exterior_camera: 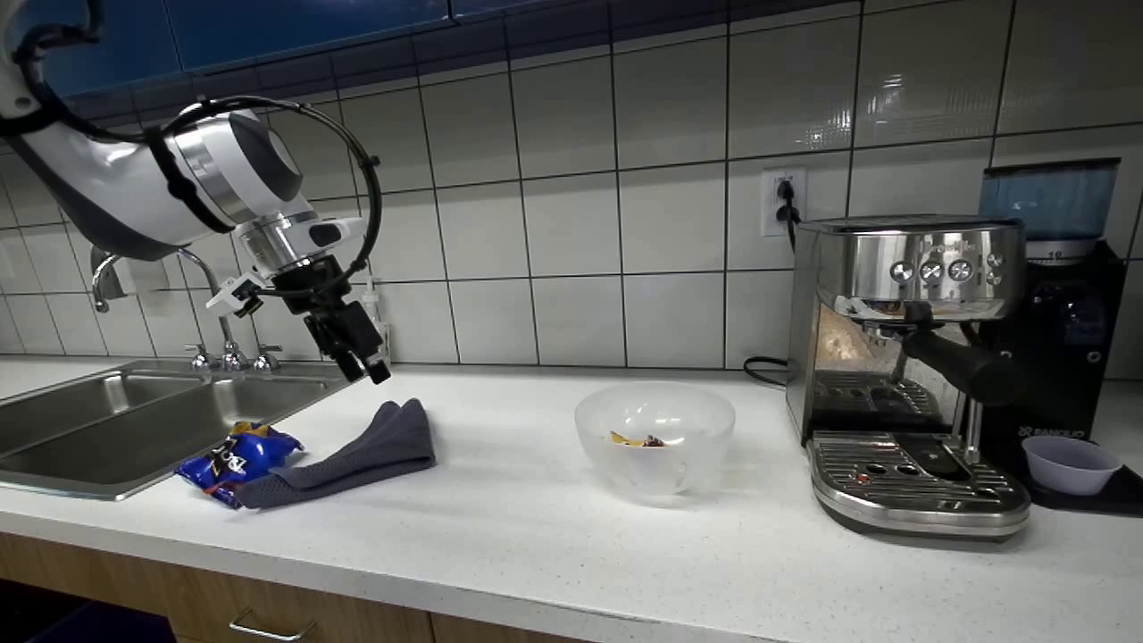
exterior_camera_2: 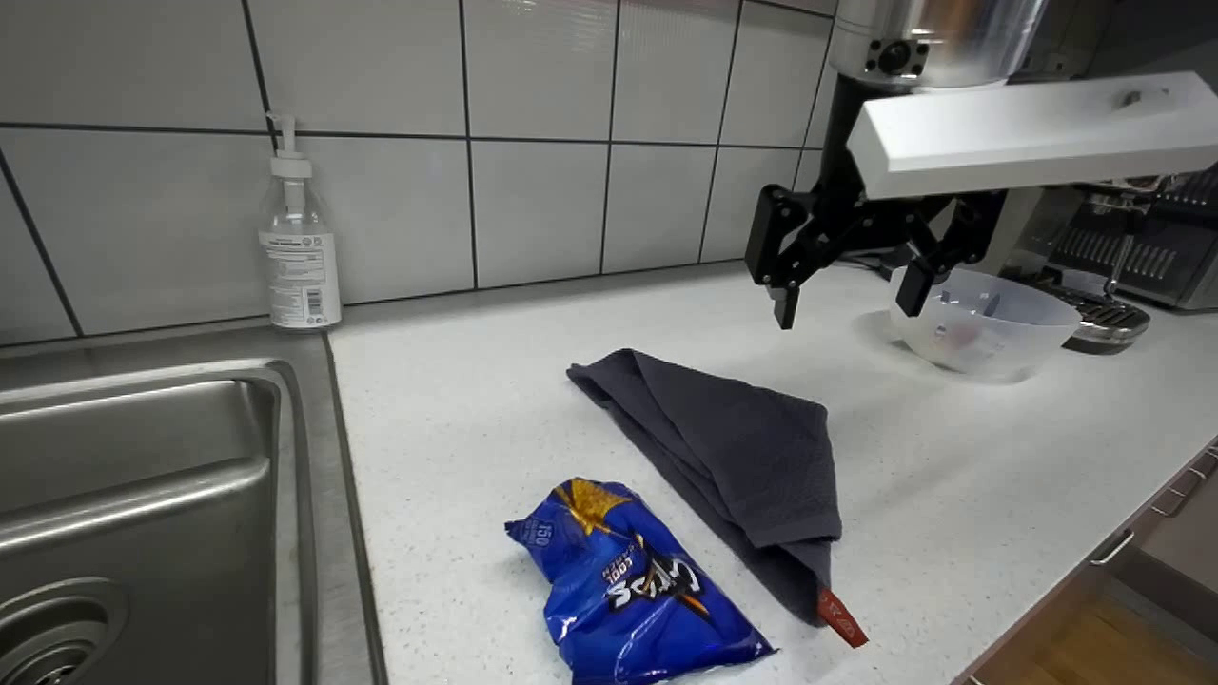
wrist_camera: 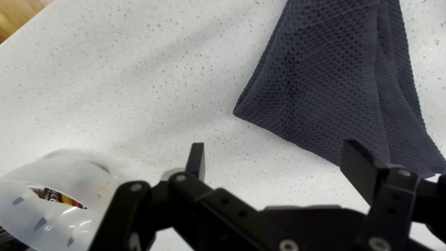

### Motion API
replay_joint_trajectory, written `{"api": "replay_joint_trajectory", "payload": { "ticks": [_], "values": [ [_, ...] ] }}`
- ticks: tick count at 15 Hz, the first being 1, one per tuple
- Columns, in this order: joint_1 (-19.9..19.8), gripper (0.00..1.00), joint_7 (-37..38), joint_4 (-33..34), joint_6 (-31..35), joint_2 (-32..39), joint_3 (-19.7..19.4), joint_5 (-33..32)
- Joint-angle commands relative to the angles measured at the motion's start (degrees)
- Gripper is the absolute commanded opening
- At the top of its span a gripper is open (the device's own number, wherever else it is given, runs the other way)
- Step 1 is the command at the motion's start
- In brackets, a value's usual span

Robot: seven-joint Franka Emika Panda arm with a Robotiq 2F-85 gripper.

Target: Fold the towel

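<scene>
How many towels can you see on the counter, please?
1: the dark gray towel lies on the counter beside the blue chip bag. No other shows, though one could be hidden from view.

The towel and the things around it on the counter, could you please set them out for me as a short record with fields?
Task item: dark gray towel on the white counter, partly folded over, red tag at one end
Robot: gripper open, above the counter, holding nothing
Beside the towel: blue snack bag, toward the sink
Container: translucent bowl with a wrapper inside, contents unclear
Appliance: espresso machine, past the bowl from the towel
Background: upright pump bottle by the tiled wall, close to the sink
Unclear: whether the fold is finished
</scene>
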Motion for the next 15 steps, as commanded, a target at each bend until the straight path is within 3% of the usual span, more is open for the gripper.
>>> {"api": "replay_joint_trajectory", "payload": {
  "ticks": [1, 9, 15],
  "values": [
    [-2.05, 1.0, -7.31, -1.4, 2.17, -2.34, -0.86, 3.68],
    [-4.78, 1.0, -24.25, -2.61, 4.06, -4.64, -3.26, 11.02],
    [-6.52, 1.0, -32.82, -4.29, 3.75, -7.17, -4.31, 14.78]
  ]
}}
